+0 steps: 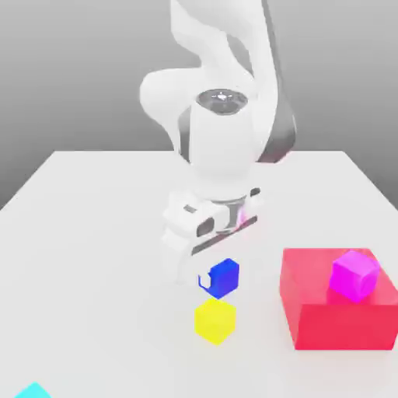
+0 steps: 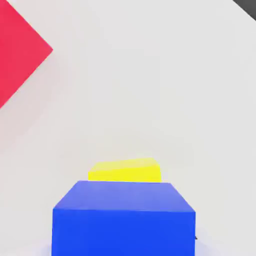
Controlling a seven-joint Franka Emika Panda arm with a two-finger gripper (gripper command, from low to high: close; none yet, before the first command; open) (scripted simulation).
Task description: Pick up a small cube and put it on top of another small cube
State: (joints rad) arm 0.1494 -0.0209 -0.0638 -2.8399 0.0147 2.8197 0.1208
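The small deep blue cube (image 1: 225,277) sits between the fingers of my gripper (image 1: 218,279), which is shut on it, and one fingertip (image 1: 205,281) shows at the cube's left side. The cube hangs well above the table. The bright yellow cube (image 1: 214,320) rests on the table right below it. In the hand view the blue cube (image 2: 124,220) is large and close, with the yellow cube (image 2: 126,171) partly hidden just beyond its top edge.
A big red block (image 1: 338,305) stands at the exterior view's right with a magenta cube (image 1: 354,274) on top; its corner (image 2: 17,50) shows in the hand view. A cyan cube (image 1: 33,391) lies at the front left corner. The white table (image 1: 93,233) stretches around.
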